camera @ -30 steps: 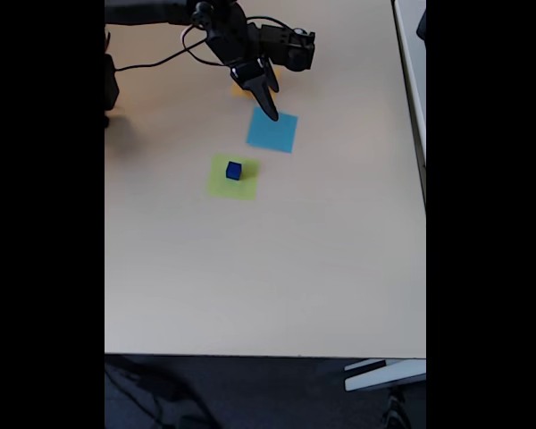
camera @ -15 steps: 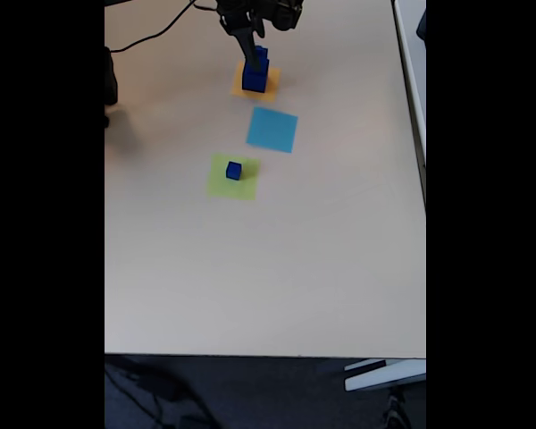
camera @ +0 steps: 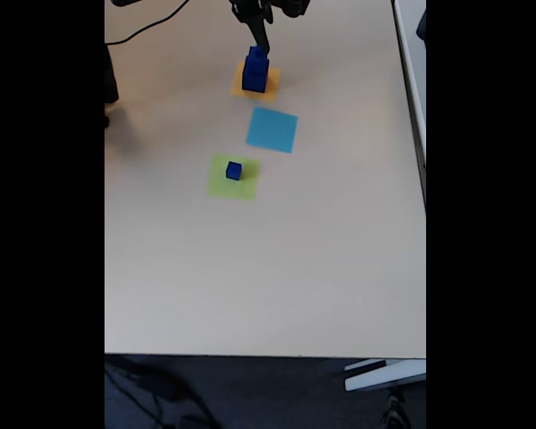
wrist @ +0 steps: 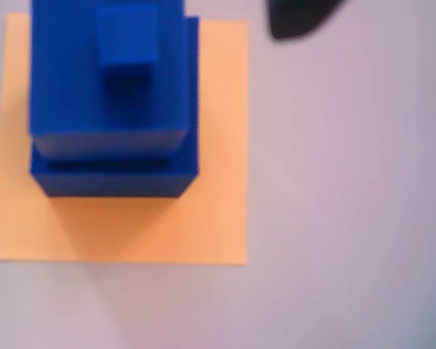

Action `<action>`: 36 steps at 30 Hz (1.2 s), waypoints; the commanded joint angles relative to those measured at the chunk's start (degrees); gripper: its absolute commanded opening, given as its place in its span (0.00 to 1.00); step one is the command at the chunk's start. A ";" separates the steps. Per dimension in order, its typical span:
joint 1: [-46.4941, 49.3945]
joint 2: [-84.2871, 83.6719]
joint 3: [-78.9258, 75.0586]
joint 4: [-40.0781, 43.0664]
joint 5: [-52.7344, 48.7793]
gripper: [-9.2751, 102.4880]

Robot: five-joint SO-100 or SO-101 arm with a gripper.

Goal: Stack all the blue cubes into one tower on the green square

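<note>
A stack of blue cubes (camera: pixel 255 73) stands on an orange square (camera: pixel 270 89) at the far end of the table. In the wrist view the stack (wrist: pixel 112 109) narrows upward, with the smallest cube (wrist: pixel 127 40) on top. One small blue cube (camera: pixel 234 170) sits alone on the green square (camera: pixel 241 186). My gripper (camera: pixel 259 37) hangs just behind and above the stack. A single dark fingertip (wrist: pixel 298 18) shows right of the stack, apart from it. The frames do not show how the jaws stand.
A light-blue flat square (camera: pixel 272 130) lies between the orange and green squares. A black cable (camera: pixel 152 31) trails at the far left. The table's right edge (camera: pixel 409 107) runs close by, and the near half of the table is bare.
The arm swung from over the light-blue square to the far end, uncovering the stack on the orange square. Its fingers now sit a little farther back. The cube on the green square stayed put.
</note>
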State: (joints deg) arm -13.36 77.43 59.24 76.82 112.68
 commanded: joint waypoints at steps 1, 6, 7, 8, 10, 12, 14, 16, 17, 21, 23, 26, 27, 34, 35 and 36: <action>-2.11 0.00 -4.04 0.35 2.81 0.36; -4.39 -2.29 -4.39 2.20 6.68 0.35; -4.57 -2.46 -4.04 2.20 6.86 0.35; -4.66 -2.64 -3.60 2.20 7.12 0.34; -4.66 -2.99 -2.81 1.93 6.86 0.34; -4.39 -3.25 -2.55 1.41 6.24 0.34; -3.69 -3.34 -2.20 1.05 5.01 0.34; -2.72 -3.43 -2.11 0.88 3.34 0.34; -2.20 -3.43 -1.76 0.53 2.55 0.34; -0.26 -2.90 0.26 -1.58 -0.44 0.34; 0.44 -2.99 0.79 -2.37 -1.49 0.33; 0.35 -3.43 0.79 -2.55 -1.14 0.33; 0.26 -3.52 0.88 -2.72 -1.05 0.33; -0.70 -4.04 2.37 -3.87 -0.79 0.32; -0.79 -4.04 2.72 -4.04 -0.88 0.32; -0.88 -4.04 3.08 -4.13 -0.88 0.32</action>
State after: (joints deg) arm -13.71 72.60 62.31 73.83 111.88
